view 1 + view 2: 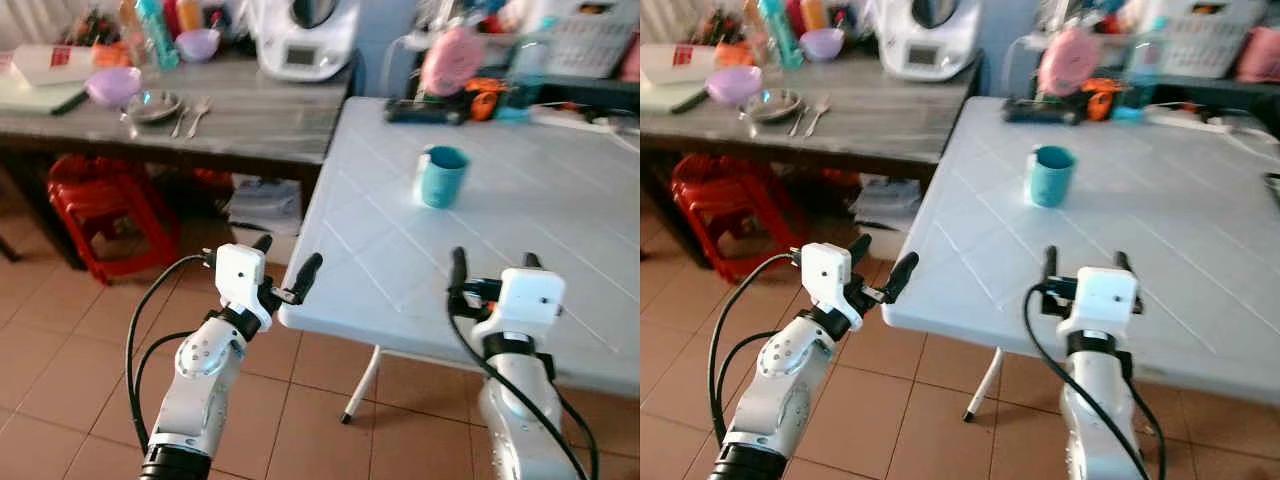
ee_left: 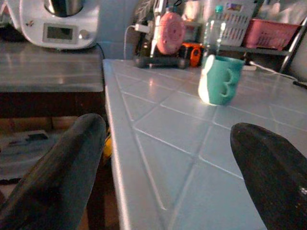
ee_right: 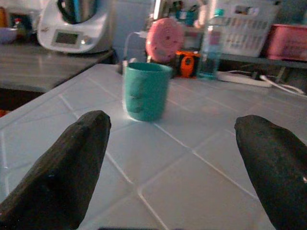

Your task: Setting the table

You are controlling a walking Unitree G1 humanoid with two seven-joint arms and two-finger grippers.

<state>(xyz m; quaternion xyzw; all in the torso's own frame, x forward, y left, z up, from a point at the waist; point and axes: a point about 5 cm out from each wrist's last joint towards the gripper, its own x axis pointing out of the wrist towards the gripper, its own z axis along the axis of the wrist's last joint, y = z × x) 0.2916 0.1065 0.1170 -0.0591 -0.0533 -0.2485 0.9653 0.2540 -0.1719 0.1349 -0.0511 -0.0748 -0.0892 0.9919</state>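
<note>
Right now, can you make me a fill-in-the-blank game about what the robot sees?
1. The cup on the white table is coloured ____.
2. Both the left gripper and right gripper have their fingers ____.
3. Under the grey counter sits a red ____.
4. The fork lies beside a metal ____.

Missing words: teal; open; stool; bowl

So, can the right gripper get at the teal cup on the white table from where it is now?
Probably yes. The right gripper is open over the near part of the white table, and the teal cup stands ahead of it with bare tabletop between.
</note>
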